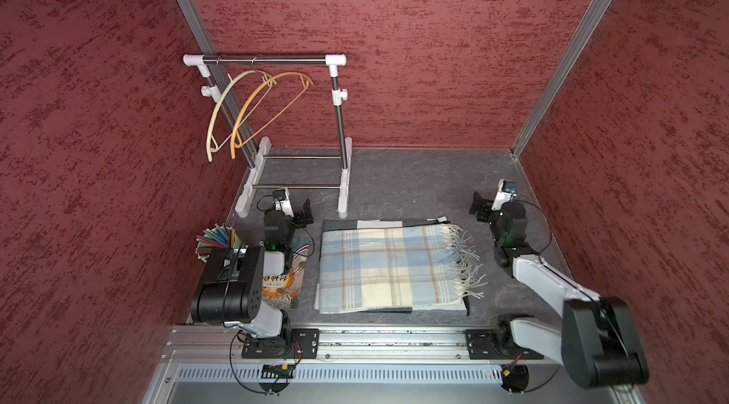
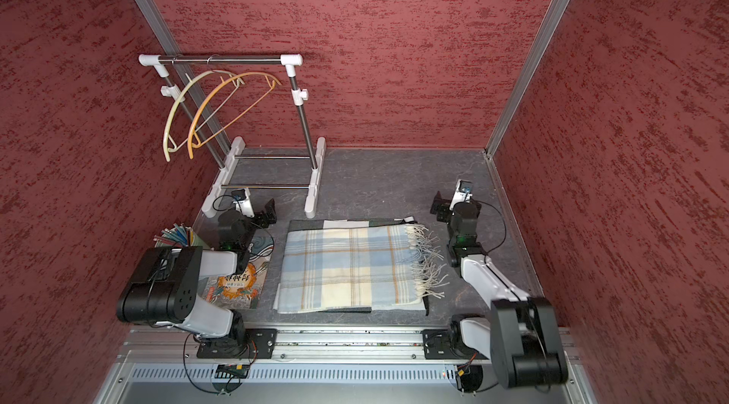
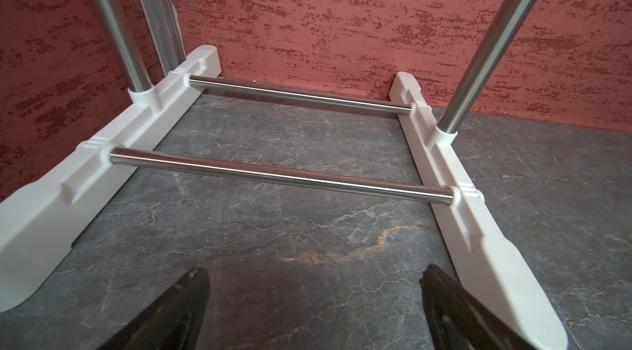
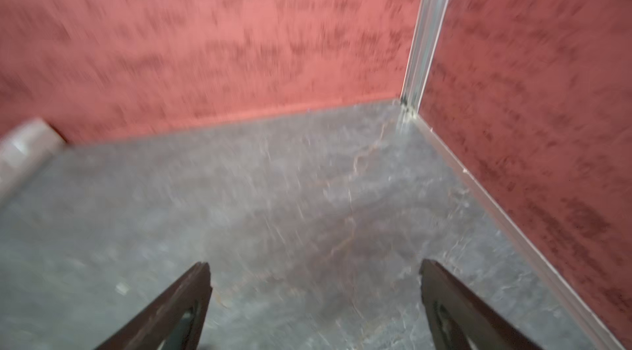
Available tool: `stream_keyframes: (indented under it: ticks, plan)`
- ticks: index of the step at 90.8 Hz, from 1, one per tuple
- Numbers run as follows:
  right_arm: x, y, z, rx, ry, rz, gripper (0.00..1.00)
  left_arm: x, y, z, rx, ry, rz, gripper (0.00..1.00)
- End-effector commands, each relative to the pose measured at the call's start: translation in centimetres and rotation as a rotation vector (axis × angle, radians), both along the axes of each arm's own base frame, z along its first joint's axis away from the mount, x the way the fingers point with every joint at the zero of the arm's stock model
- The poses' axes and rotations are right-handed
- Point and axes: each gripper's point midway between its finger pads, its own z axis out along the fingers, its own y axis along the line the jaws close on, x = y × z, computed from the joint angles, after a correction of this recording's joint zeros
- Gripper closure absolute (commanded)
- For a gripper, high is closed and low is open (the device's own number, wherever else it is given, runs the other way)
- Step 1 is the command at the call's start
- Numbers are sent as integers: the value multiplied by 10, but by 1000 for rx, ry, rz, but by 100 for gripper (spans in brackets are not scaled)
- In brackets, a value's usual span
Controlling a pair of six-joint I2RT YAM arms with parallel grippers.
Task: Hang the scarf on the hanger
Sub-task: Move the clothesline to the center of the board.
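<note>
A folded scarf, plaid in pale blue and cream with a fringe on its right end, lies flat mid-table. On the rail of the white-and-steel rack at the back left hang a cream hanger and an orange hanger. My left gripper is open and empty just left of the scarf's far corner, facing the rack's base. My right gripper is open and empty beyond the fringe.
The rack's white feet and low steel crossbars stand just ahead of the left gripper. A printed book and a cup of coloured sticks sit at the front left. Red walls close in on three sides. The right wrist view is blurred.
</note>
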Motion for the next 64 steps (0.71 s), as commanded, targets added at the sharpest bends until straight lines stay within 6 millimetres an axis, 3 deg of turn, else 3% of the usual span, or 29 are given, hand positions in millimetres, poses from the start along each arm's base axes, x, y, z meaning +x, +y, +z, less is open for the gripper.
stream_keyframes:
  ticks: [1,6,10,19,20,24,29,37,43,54,64]
  plan:
    - [-17,30,30,255,79,130,2,5,-3,0,27,8,-12,0]
    - [-19,66,35,327,146,272,5,5,-8,4,34,-3,-32,0]
    - [-20,93,34,338,212,346,6,-4,-25,12,78,-31,-103,0]
    - [-22,158,27,276,328,489,7,-43,-48,66,204,-203,-43,0]
    - [-23,166,27,271,335,509,7,-47,-50,83,187,-246,-32,0]
    - [-24,197,29,257,354,581,7,-60,-58,102,81,-218,-37,0]
    - [-23,232,30,237,363,654,8,-74,-64,100,-126,-92,-68,0]
    - [-23,296,27,186,377,792,8,-99,-82,106,-388,-86,-205,0]
    - [-17,341,5,147,431,852,9,-116,-85,104,-580,-70,-242,0]
    - [-10,411,-28,160,517,912,11,-142,-77,102,-665,33,-205,1]
    - [-2,452,-68,132,626,860,11,-155,-61,97,-608,131,-91,5]
